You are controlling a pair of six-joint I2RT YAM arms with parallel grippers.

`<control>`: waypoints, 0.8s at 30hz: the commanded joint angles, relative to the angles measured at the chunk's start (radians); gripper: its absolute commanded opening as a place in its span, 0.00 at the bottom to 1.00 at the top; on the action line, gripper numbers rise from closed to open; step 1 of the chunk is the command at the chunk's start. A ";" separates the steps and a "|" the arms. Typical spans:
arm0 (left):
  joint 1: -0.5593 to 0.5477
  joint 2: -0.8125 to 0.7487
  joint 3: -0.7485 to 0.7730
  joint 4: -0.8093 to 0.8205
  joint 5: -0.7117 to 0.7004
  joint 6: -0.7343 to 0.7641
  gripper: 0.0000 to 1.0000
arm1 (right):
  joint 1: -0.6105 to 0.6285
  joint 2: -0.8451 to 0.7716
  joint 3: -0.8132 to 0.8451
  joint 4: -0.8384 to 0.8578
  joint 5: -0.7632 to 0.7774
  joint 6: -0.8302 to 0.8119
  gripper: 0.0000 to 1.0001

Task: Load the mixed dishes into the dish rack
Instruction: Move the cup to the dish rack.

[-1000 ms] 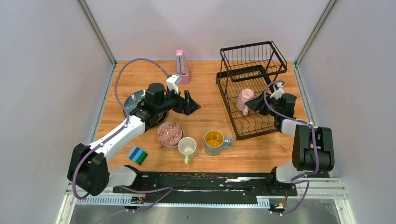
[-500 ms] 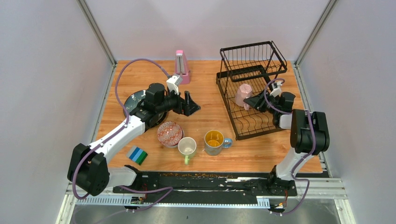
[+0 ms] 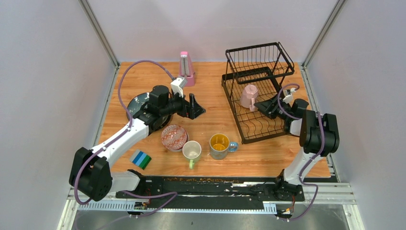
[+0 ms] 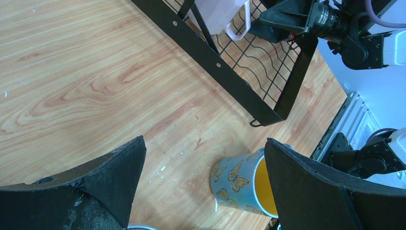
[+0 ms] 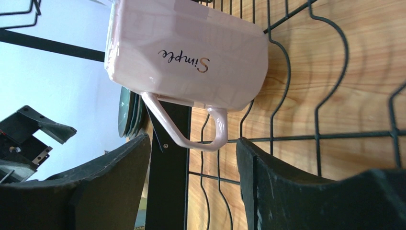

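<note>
- Resting on the slotted part of the dish rack [image 3: 233, 111], the pink-white mug [image 5: 186, 52] is pointing its handle at the right gripper [image 3: 260, 104].
- Those jaws are standing apart either side of the handle loop, not squeezing it.
- Mug's looking glossy and pale, showing "Simple" in script.
- Left gripper [image 4: 205, 140] is hovering wide open, holding nothing, near the butterfly mug [image 4: 237, 182].

Your left arm [image 3: 119, 141] and your right arm [image 3: 313, 136], beside the dish rack [image 3: 251, 47], have white shells, black joints and purple cables [image 3: 119, 84].
</note>
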 commanded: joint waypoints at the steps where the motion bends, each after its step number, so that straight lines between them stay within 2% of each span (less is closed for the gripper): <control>1: 0.004 -0.005 0.050 0.011 0.018 0.014 1.00 | -0.029 -0.083 -0.013 0.006 -0.023 0.006 0.66; 8: 0.003 0.002 0.059 0.007 0.024 0.011 1.00 | -0.034 -0.057 0.065 -0.081 0.061 0.051 0.57; 14: 0.003 -0.007 0.059 0.000 0.005 0.014 1.00 | 0.001 0.063 0.111 0.001 0.090 0.138 0.57; 18: 0.003 -0.001 0.070 -0.011 0.008 0.021 1.00 | 0.020 0.150 0.138 0.126 0.082 0.231 0.57; 24: 0.003 0.006 0.078 -0.045 0.016 0.024 1.00 | 0.064 0.188 0.224 0.089 0.118 0.224 0.58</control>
